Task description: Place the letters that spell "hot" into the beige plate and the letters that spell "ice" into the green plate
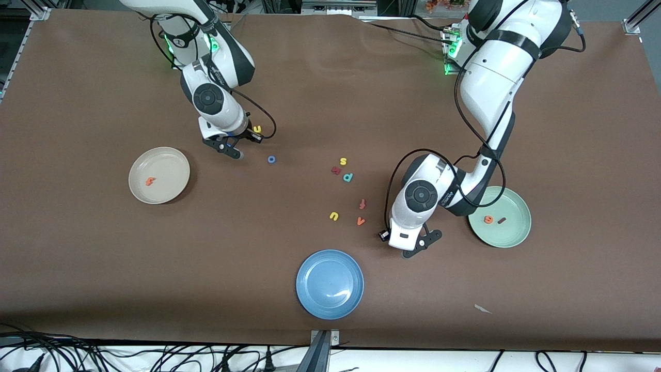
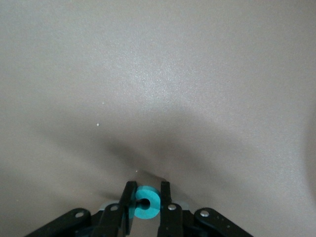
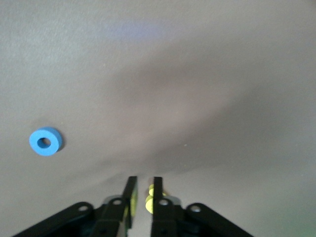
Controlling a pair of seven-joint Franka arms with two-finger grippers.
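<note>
**Front view.** The right gripper (image 1: pixel 230 149) is low over the table between the beige plate (image 1: pixel 175 155) and the blue o (image 1: pixel 271 159). The yellow h (image 1: pixel 256 129) shows just beside its wrist, toward the left arm's end. The orange t (image 1: pixel 150 181) lies in the beige plate. The left gripper (image 1: pixel 421 245) is low over the table beside the green plate (image 1: pixel 521 206), which holds the orange e (image 1: pixel 488 219) and the dark red i (image 1: pixel 501 220). Its load is hidden under the hand here. Loose letters near this gripper, toward the right arm's end, are the red-orange f (image 1: pixel 362 204), the orange v (image 1: pixel 361 221) and the yellow u (image 1: pixel 334 216). The blue plate (image 1: pixel 330 284) holds nothing.

**Left wrist view.** The left gripper (image 2: pixel 147 187) is clenched on the teal c (image 2: pixel 147 202), with a finger (image 2: pixel 129 197) pressed to each side. I cannot tell whether the c is off the table.

**Right wrist view.** The yellow h (image 3: pixel 150 201) shows at the right gripper (image 3: pixel 143 185). I cannot tell whether it is grasped or released. The blue o (image 3: pixel 45 141) lies apart to one side on the bare table.
</note>
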